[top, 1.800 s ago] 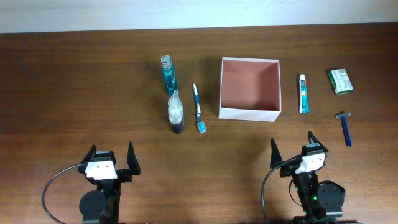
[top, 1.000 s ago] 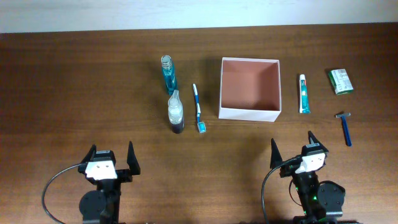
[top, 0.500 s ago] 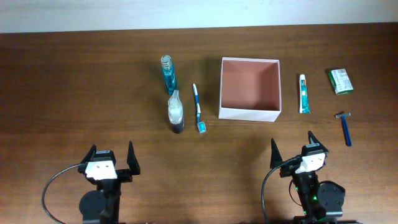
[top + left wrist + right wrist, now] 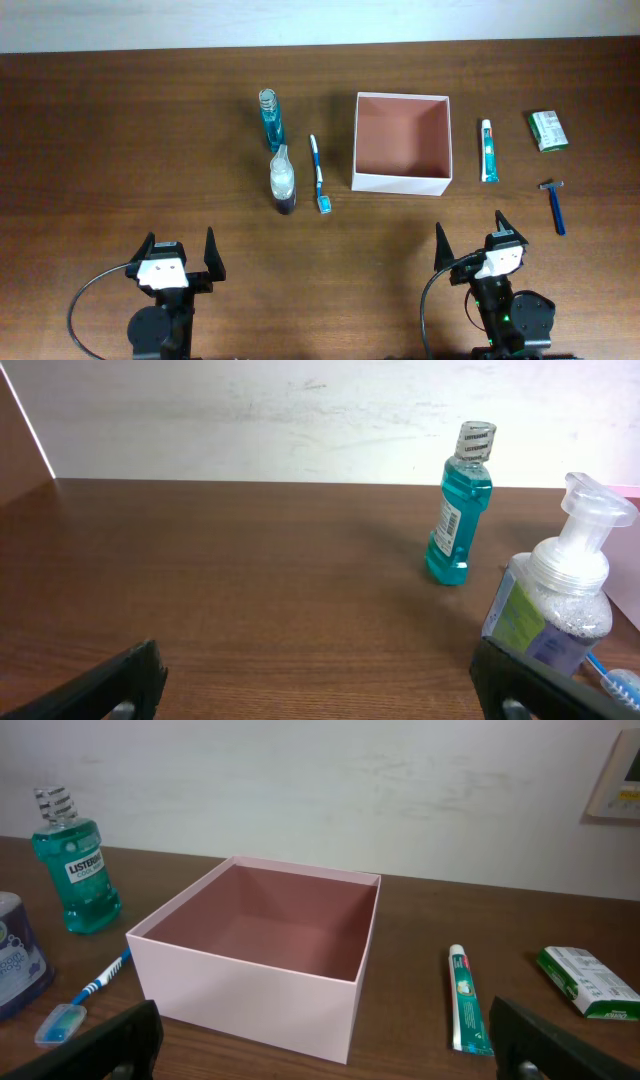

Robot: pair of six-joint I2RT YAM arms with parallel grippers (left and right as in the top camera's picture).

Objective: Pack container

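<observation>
Square white open-top container (image 4: 400, 184), reddish-pink inside, empty, mid-table. It lies ahead and slightly left of right gripper (image 4: 469, 226), the nearer arm. Left gripper (image 4: 180, 240) well apart. Both spread wide, holding nothing. Teal toothpaste tube (image 4: 488, 150) just right of container, long axis front-to-back.

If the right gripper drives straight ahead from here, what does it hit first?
The right gripper would most likely meet the container first, at its near wall toward the right corner; the toothpaste tube lies just right of that line.
</observation>
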